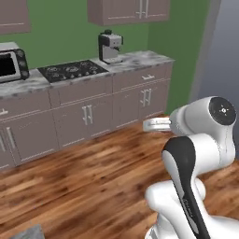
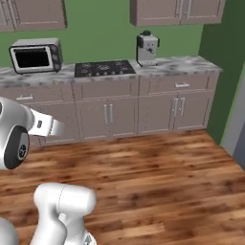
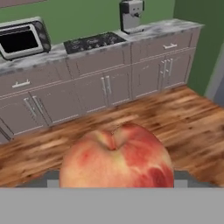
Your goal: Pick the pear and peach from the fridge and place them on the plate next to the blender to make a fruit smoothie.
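Round red-orange peach (image 3: 117,157) w/ yellowish patches and a stem dimple sits right in front of the hand cam, at the claw (image 3: 116,183). Grey finger bits show at its left and right lower sides, so the claw looks pinched on the fruit; fingertips themselves are hidden by it.

In the base views the white arm (image 1: 198,154) is folded low over the wood plank floor (image 2: 158,177), wrist section pointing out sideways.

Far side: run of grey-brown cabinets (image 2: 124,112) under a marbled grey-white table top (image 2: 186,64) against a green wall. On it, left to right: silver toaster oven w/ dark glass door (image 2: 36,55), black gas cooktop (image 2: 104,68), silver-black coffee machine (image 2: 147,48). Upper cabinets (image 2: 177,10) hang above.

Table run ends at the right, near a green wall corner; a grey vertical panel edge (image 2: 238,122) stands further right. Between arm and cabinet fronts the floor is a wide open stretch, nothing lying on it. Table's front edge is straight, handles on doors and drawers stick out only slightly.
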